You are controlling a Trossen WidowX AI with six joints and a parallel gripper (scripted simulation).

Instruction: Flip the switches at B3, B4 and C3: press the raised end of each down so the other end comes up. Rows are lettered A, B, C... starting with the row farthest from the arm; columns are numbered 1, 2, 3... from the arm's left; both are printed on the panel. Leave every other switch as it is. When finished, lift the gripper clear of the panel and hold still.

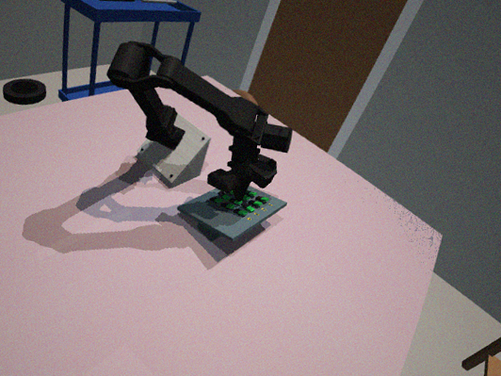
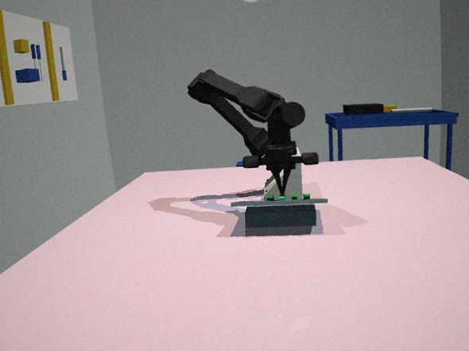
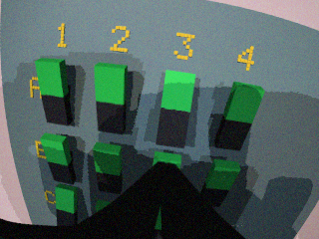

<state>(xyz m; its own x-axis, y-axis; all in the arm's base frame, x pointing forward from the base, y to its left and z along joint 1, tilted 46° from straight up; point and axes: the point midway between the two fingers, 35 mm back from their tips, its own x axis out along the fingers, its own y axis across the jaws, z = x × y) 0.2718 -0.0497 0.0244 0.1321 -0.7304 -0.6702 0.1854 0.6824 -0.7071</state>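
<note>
Gripper (image 1: pixel 239 197) (image 2: pixel 283 194) (image 3: pixel 163 170): tips pressed together, over B3 (image 3: pixel 167 158), lower centre of the wrist view. We'd press its raised end straight down, keeping off B4 (image 3: pixel 223 174), lower right.

Closed end effector (image 2: pixel 283 194) pointing down at green-topped switches (image 2: pixel 281 198) on a raised grey panel (image 2: pixel 318 200).

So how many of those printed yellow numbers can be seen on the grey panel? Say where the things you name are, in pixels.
4 yellow printed numbers, in one line along the grey panel's (image 1: pixel 234 230) (image 2: pixel 319 200) (image 3: pixel 209 30) far edge: 1 (image 3: pixel 62 35), 2 (image 3: pixel 120 39), 3 (image 3: pixel 184 46) and 4 (image 3: pixel 246 58), each beyond its own switch column. None seems hidden.
</note>
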